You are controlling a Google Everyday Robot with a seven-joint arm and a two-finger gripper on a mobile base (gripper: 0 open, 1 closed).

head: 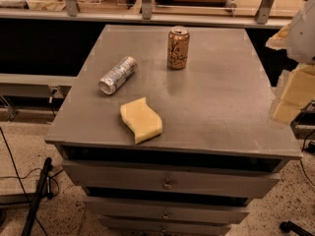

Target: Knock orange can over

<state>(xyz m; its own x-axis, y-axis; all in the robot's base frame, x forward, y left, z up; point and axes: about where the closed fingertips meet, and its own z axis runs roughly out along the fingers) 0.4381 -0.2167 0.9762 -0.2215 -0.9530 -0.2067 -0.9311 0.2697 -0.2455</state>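
Note:
The orange can [178, 48] stands upright toward the back middle of the grey cabinet top [221, 97]. It is coppery orange-brown with a pale mottled pattern and a silver rim. My gripper [291, 98] shows as pale yellow blocks at the right edge of the camera view. It hangs just off the cabinet's right side, well to the right of the can and nearer the camera, touching nothing. The white arm [302, 28] rises above it.
A silver-grey can [117, 75] lies on its side at the left of the top. A yellow wavy sponge [141, 120] lies near the front edge. Drawers [167, 181] sit below. A shelf rail [147, 17] runs behind. Cables and a black pole [34, 200] are on the floor at left.

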